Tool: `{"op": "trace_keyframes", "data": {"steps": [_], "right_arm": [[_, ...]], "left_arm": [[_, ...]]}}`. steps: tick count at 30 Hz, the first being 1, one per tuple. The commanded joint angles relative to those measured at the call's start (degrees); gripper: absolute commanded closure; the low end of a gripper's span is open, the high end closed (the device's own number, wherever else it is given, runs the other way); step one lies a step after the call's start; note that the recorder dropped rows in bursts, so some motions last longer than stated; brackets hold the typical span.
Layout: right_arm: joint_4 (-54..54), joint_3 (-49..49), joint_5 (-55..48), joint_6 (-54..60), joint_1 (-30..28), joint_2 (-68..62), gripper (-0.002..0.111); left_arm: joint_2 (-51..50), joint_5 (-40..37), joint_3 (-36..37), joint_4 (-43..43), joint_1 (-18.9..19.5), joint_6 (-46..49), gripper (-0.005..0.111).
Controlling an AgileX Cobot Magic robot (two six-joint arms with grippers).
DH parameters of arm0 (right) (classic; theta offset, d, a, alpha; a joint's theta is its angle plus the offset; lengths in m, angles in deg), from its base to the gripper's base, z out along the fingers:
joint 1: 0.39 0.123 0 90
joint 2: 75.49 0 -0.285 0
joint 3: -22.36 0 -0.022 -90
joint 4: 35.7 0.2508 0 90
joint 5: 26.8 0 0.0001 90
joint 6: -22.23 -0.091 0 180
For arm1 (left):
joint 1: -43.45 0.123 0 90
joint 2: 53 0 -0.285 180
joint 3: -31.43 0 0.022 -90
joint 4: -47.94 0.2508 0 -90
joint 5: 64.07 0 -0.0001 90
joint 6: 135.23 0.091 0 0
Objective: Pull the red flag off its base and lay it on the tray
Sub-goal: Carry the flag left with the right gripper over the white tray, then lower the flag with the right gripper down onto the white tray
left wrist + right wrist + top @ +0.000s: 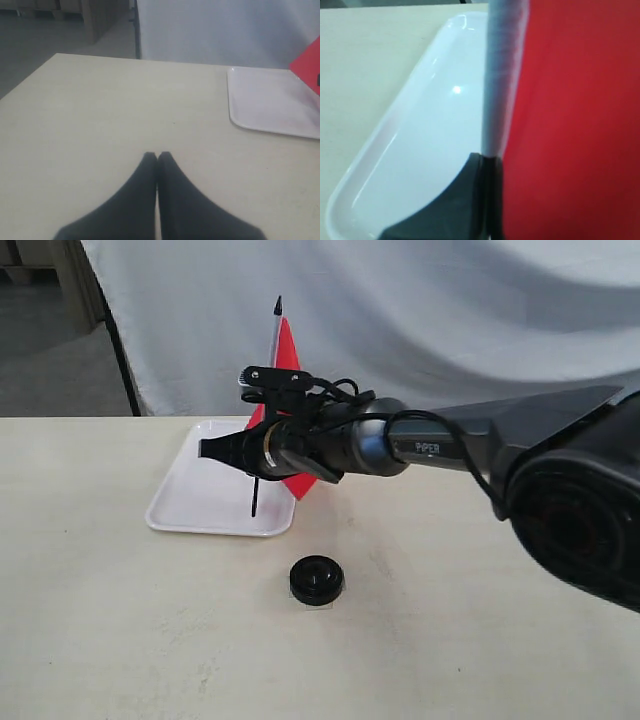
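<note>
The red flag [286, 348] stands upright, its stick clamped in the fingers of the right gripper [214, 449]. Its foot hangs below them over the tray [190, 510], clear of the base [317, 580]. Released upright, it could topple beyond the rim. The left gripper [158, 158] has its fingers pressed together.

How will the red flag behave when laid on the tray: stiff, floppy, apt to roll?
The red flag has a thin stick, straight in the right pincer, so probably stiff and light. Its cloth looks soft and may fold. On the tray, the round stick might roll a little.
</note>
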Motion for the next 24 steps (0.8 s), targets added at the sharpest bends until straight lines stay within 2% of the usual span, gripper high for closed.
{"op": "trace_keyframes", "data": {"steps": [1,8,16,20,24], "right_arm": [[2.39,5.36,-3.73,3.94,0.09,-4.01,0.109],[4.0,10.62,-3.98,4.94,0.09,-8.58,0.109],[4.8,11.1,-3.61,5.57,0.81,-9.52,0.109],[7.47,11.23,-4.29,11.18,1.09,-7.08,0.109],[14.72,15.03,-15.7,18.9,0.52,-6.4,0.109]], "left_arm": [[0.06,0.09,0.09,0.0,0.13,0.08,0.107],[0.06,0.09,0.09,0.0,0.13,0.08,0.107],[0.06,0.09,0.09,0.0,0.13,0.08,0.107],[0.06,0.09,0.09,0.0,0.13,0.08,0.107],[0.06,0.09,0.09,0.0,0.13,0.08,0.107]]}}
